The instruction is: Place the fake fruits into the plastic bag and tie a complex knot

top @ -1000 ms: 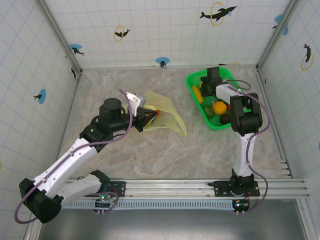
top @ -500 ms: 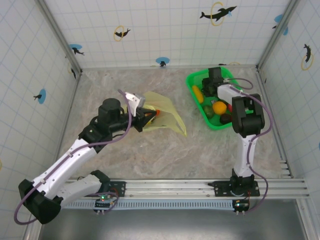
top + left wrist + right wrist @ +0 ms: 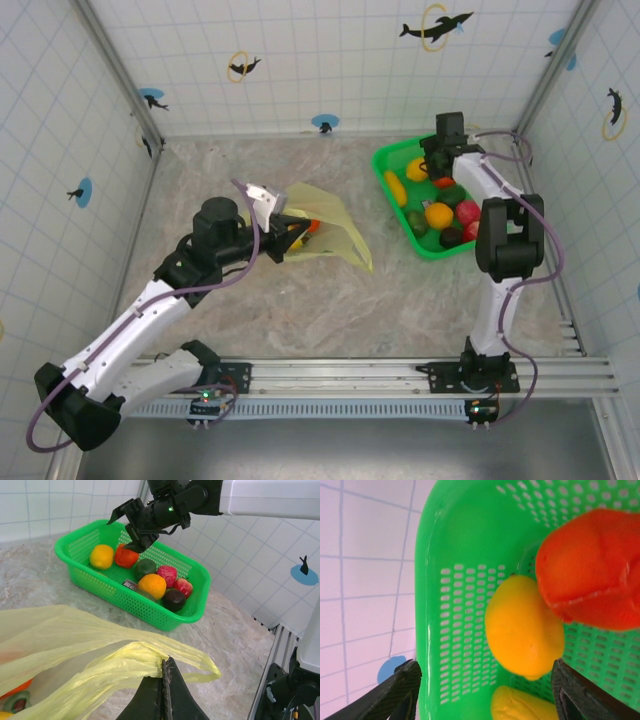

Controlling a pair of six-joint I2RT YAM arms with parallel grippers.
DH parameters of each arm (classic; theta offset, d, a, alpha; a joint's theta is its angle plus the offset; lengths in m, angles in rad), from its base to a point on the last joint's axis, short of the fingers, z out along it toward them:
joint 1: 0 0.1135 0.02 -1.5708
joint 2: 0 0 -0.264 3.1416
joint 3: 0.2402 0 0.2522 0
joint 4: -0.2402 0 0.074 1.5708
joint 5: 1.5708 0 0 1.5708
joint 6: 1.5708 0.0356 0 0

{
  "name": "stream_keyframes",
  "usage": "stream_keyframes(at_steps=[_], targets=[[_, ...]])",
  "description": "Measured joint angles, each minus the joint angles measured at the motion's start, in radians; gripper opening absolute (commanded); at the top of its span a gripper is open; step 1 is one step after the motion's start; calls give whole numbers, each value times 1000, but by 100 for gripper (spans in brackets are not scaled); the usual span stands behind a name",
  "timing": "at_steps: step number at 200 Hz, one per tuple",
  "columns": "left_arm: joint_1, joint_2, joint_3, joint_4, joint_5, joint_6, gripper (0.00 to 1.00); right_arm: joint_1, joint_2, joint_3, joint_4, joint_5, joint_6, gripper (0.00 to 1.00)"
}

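The pale yellow plastic bag (image 3: pixel 335 228) lies on the table and its bunched handle (image 3: pixel 142 655) is pinched in my left gripper (image 3: pixel 166 666), which is shut on it. Inside the bag an orange fruit (image 3: pixel 15 690) shows through the film. My right gripper (image 3: pixel 487 696) hangs open over the far end of the green tray (image 3: pixel 383 160), with its fingers on either side of a yellow fruit (image 3: pixel 522 630) and a red-orange fruit (image 3: pixel 592 575) beside it. The tray also holds orange (image 3: pixel 152 586), dark green (image 3: pixel 145 567), red (image 3: pixel 167 574) and blackish (image 3: pixel 174 599) fruits.
The tray stands at the back right near the tiled side wall (image 3: pixel 590 120). The bag's handle loop (image 3: pixel 200 667) is held up in the air at my left gripper's fingertips. A metal rail (image 3: pixel 400 370) runs along the near edge.
My right gripper has moved towards the far end of the tray, uncovering the fruits in its middle. The left gripper holds the bag as before.
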Motion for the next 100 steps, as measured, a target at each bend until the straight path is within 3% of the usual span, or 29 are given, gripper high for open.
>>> stream_keyframes(at_steps=[43, 100], targets=[[0, 0, 0, -2, -11, 0, 0, -2, 134, 151, -100, -6, -29, 77], [0, 0, 0, -4, -16, 7, 0, 11, 250, 227, -162, -8, -71, 66]])
